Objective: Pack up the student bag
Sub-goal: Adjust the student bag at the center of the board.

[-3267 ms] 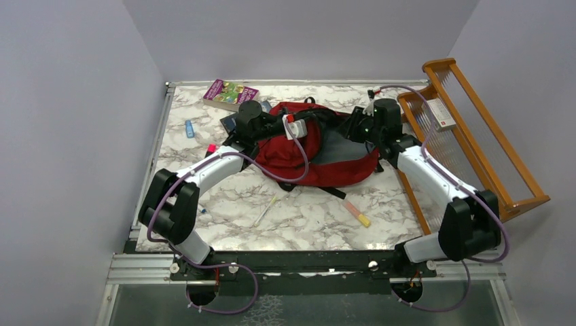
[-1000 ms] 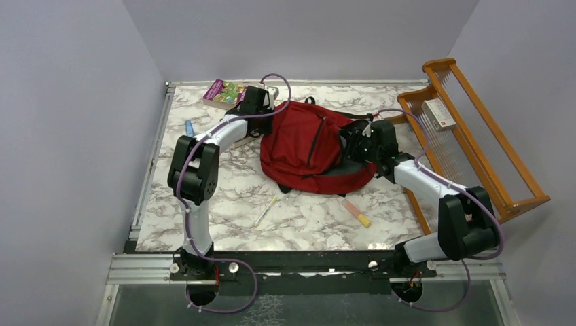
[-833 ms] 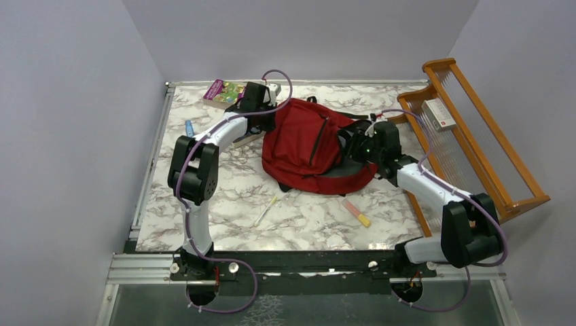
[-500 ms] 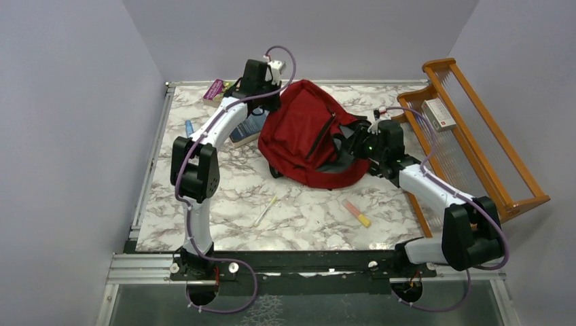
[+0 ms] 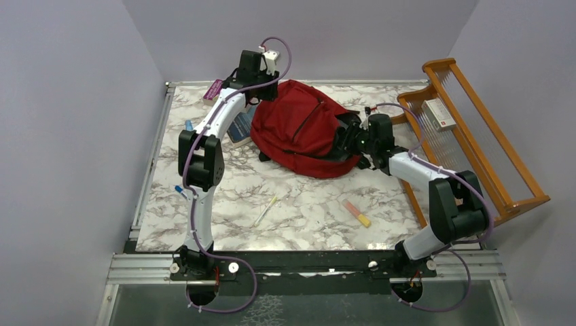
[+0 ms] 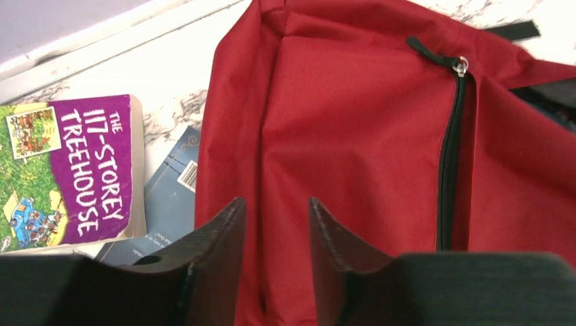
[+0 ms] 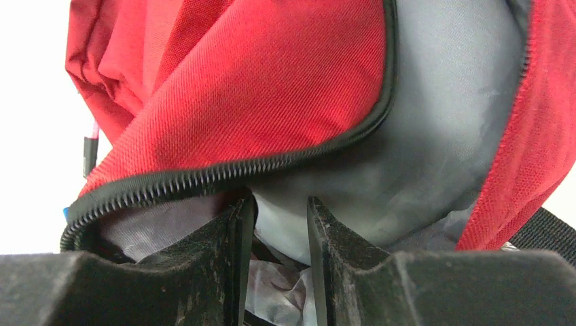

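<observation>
The student bag lies at the far middle of the counter. The left tool hangs with fingers slightly apart over its red front, beside a purple book titled "The 117-Storey Treehouse". The right tool is part open by grey lining inside the bag's unzipped mouth.

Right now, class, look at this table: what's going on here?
Two robot arms are packing a red backpack that lies on the table. The right gripper is part open by the grey lining at its open mouth. The left gripper hovers open above the far end, near a purple book and a blue book, neither packed yet. A marker and a pen lie loose.
</observation>
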Tool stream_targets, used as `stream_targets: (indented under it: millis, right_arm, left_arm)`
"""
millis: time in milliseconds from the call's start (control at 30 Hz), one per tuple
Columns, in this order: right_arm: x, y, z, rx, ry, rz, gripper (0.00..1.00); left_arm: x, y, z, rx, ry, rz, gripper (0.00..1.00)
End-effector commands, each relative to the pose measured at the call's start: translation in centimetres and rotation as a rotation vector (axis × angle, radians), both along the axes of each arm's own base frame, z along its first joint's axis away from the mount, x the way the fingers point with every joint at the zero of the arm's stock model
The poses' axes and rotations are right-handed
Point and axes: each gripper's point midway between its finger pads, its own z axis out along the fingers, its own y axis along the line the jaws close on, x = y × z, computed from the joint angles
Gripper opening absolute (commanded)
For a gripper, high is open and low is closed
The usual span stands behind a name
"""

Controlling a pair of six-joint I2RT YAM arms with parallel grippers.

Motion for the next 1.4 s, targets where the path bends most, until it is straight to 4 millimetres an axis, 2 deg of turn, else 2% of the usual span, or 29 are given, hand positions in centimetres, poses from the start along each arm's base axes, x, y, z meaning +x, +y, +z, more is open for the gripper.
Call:
stream_targets:
  millis: [0,167,300,333,367,433,467,600,733,800,1000,1233,1367]
  right_arm:
    - [1.0,-0.6,-0.2,-0.013,0.005,-0.041,0.40]
    - [0.1,-1.4,-2.3,-0.039,0.054,-0.076,0.40]
    - [-0.8,-1.7,-3.7,-0.035,0.084,-0.076,0.40]
    - [-1.0,-1.8,-4.0,-0.034,0.090,-0.077,0.41]
    - [-1.2,-1.9,-4.3,-0.033,0.097,-0.080,0.41]
    - [-1.6,-2.1,-4.8,-0.022,0.112,-0.089,0.43]
    - [-1.7,-2.3,-5.0,-0.014,0.121,-0.093,0.44]
    - [-2.2,-2.6,-5.6,0.041,0.141,-0.100,0.47]
    - [-2.6,-2.1,-5.1,0.150,0.126,-0.073,0.47]
    - [-2.9,-1.8,-4.9,0.201,0.119,-0.055,0.43]
    - [-3.7,-1.1,-4.1,0.254,0.075,0.002,0.41]
    - [-3.7,-1.9,-1.9,0.243,0.018,-0.047,0.44]
    - [-3.3,-2.4,-1.0,0.234,0.016,-0.076,0.45]
  left_arm:
    - [-1.1,0.4,0.1,0.009,0.003,0.001,0.44]
    - [-3.1,0.3,1.5,-0.056,-0.016,0.019,0.55]
    - [-6.6,-2.0,2.0,-0.111,-0.028,-0.039,0.56]
    - [-7.9,-2.5,0.9,-0.102,-0.018,-0.049,0.56]
    - [-9.0,-3.1,1.0,-0.103,-0.041,-0.061,0.57]
    - [-10.9,-4.8,1.5,-0.120,-0.115,-0.087,0.58]
    - [-11.8,-5.2,2.2,-0.145,-0.160,-0.078,0.58]
    - [-15.2,-7.2,2.9,-0.249,-0.276,-0.117,0.59]
    - [-17.1,-9.5,2.0,-0.219,-0.330,-0.183,0.60]
    - [-17.6,-10.3,1.7,-0.195,-0.356,-0.208,0.60]
    - [-19.5,-12.6,1.4,-0.168,-0.452,-0.307,0.60]
    - [-23.6,-16.0,-0.4,-0.106,-0.510,-0.479,0.60]
    - [-24.6,-16.6,-1.9,-0.070,-0.532,-0.498,0.62]
